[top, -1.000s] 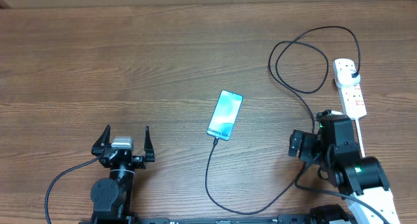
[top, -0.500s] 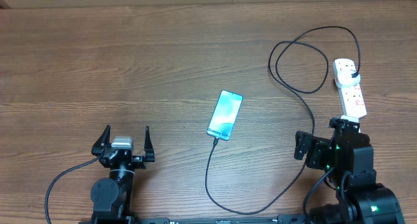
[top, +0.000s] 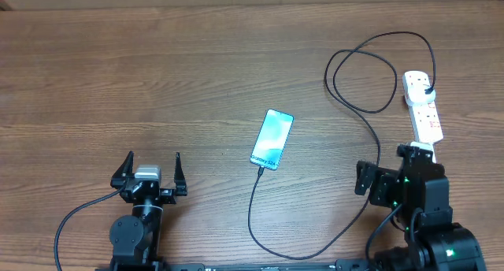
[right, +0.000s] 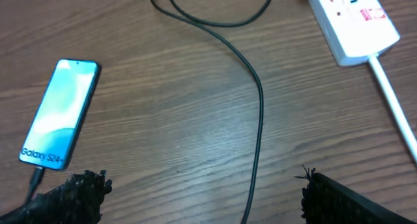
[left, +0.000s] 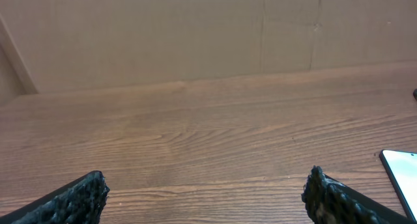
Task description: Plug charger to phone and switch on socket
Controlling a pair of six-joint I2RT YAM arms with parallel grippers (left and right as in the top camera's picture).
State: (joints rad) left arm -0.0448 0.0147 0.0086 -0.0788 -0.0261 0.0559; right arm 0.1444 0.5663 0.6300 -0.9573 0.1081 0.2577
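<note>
- A brown wood-grain table (top: 157, 66) fills the overhead view; a plain tan board wall (left: 195, 35) stands behind its far edge.
- The phone (top: 272, 139) lies flat, screen up and lit, near the middle of the table, slightly tilted.
- The charger (top: 251, 208) meets the phone's near short edge with its tip. From there the cable curves toward the front edge, swings right, loops on the far right, and its black plug (top: 428, 88) sits in the far end of the socket (top: 422, 105).
- The socket lies at the right edge, its white cord (right: 391, 100) trailing toward the front; I cannot tell the switch position.
- The left gripper (top: 153, 157) hovers front left, jaws wide apart and empty, with bare wood ahead.
- The right gripper (right: 202, 198) is front right, jaws wide apart and empty, with the black cable running between them and the socket just beyond.
</note>
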